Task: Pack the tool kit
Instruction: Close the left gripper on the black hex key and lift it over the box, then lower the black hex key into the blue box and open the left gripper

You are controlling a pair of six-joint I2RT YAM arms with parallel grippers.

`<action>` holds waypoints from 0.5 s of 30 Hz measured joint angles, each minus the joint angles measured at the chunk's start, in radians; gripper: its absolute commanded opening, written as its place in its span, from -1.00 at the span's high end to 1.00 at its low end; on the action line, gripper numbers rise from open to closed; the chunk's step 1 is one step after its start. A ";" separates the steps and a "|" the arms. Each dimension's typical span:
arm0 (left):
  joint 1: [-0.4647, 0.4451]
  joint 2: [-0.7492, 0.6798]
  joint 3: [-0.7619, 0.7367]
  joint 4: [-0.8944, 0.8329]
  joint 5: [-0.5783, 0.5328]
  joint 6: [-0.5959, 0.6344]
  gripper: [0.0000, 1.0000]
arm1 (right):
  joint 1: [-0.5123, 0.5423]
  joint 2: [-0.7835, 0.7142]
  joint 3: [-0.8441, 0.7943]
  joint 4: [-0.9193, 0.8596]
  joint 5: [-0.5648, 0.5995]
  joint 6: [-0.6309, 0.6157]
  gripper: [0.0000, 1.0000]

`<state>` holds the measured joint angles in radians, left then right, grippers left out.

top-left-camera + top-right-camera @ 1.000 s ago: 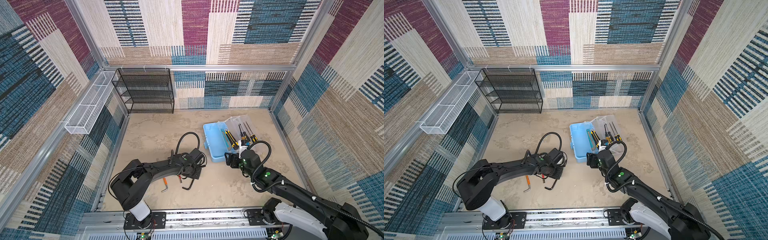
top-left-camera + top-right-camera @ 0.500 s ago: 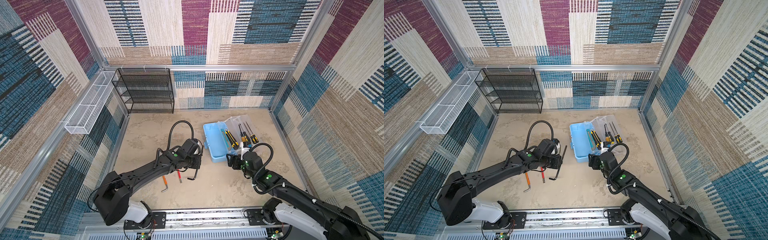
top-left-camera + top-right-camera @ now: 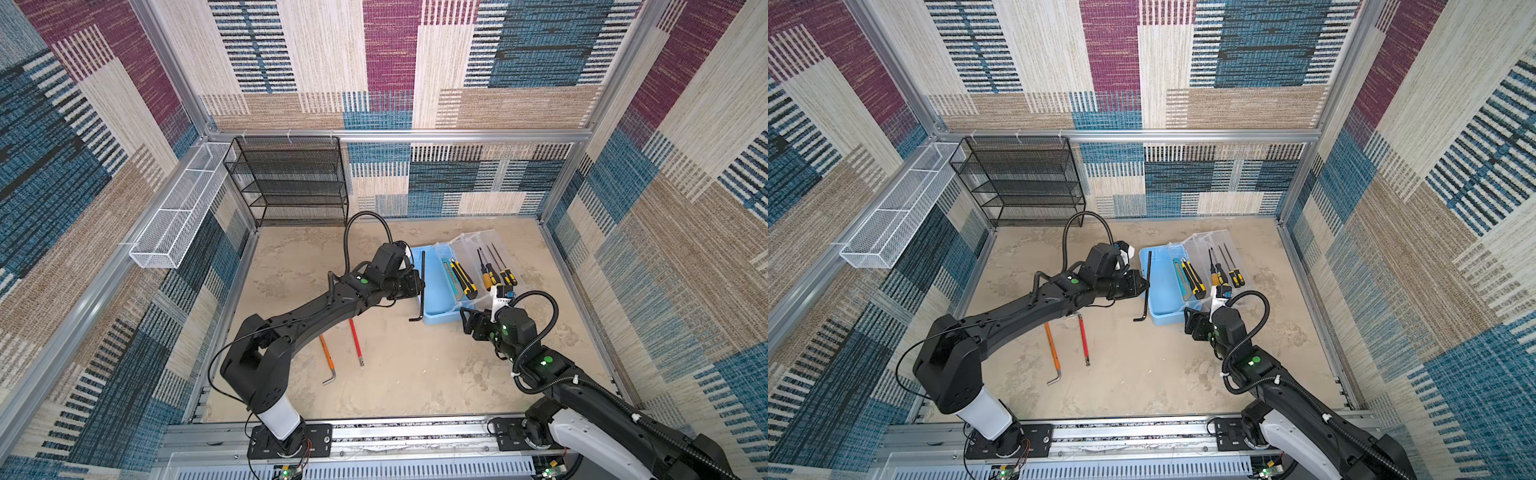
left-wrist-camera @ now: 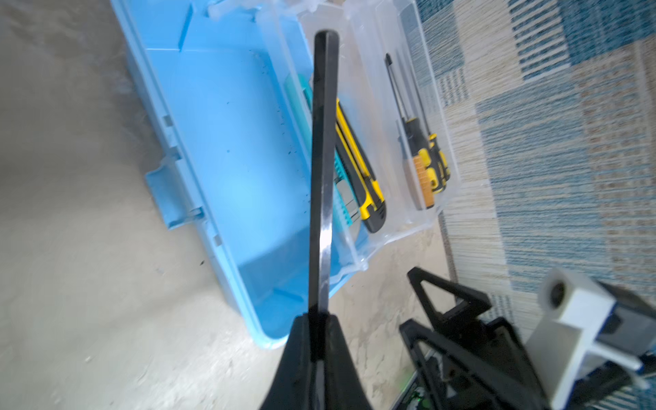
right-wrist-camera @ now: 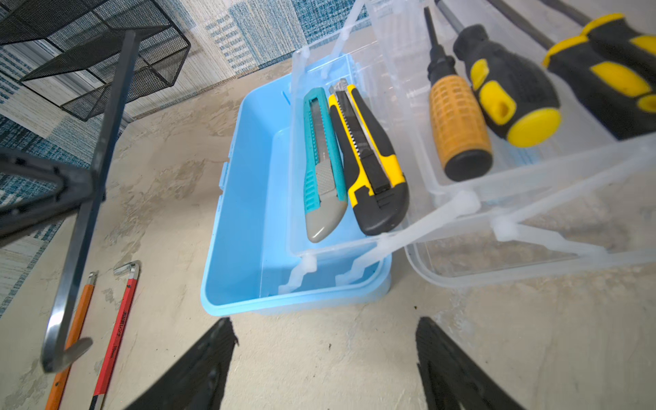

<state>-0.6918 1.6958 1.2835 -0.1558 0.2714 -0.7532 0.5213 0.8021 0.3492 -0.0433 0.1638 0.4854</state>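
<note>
Roughly half packed: knives [image 3: 460, 281] and screwdrivers [image 3: 489, 275] lie in the open box's [image 3: 436, 293] clear trays [image 5: 340, 247], the left gripper [image 4: 314, 330] pinches a black hex key [image 3: 422, 266] at the box's left edge, the right gripper [image 5: 324, 358] gapes empty near the box, and the orange key [image 3: 327, 357] and red key [image 3: 355, 340] wait on the floor

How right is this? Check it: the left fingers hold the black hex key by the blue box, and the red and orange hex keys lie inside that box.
One thing is wrong: the red hex key and orange hex key lie on the tabletop outside the blue box, as both top views show. The left fingers do hold the black hex key by it.
</note>
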 measured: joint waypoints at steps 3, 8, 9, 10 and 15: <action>0.019 0.068 0.039 0.055 0.030 -0.052 1.00 | -0.007 -0.023 -0.016 0.000 -0.008 0.000 -0.65; 0.036 0.159 0.079 0.119 0.049 -0.157 1.00 | -0.018 -0.072 -0.022 -0.016 -0.014 0.000 -0.66; 0.036 0.175 0.092 0.126 0.049 -0.169 1.00 | -0.018 -0.084 -0.022 -0.023 -0.014 0.000 -0.66; 0.036 0.188 0.105 0.135 0.049 -0.182 1.00 | -0.019 -0.097 -0.023 -0.031 -0.014 0.000 -0.66; 0.037 0.262 0.172 0.174 0.049 -0.223 1.00 | -0.021 -0.142 -0.044 -0.037 -0.014 0.008 -0.66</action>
<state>-0.6548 1.9583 1.4559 0.0185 0.3206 -0.9764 0.5007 0.6598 0.3050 -0.0807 0.1497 0.4931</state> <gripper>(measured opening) 0.106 0.829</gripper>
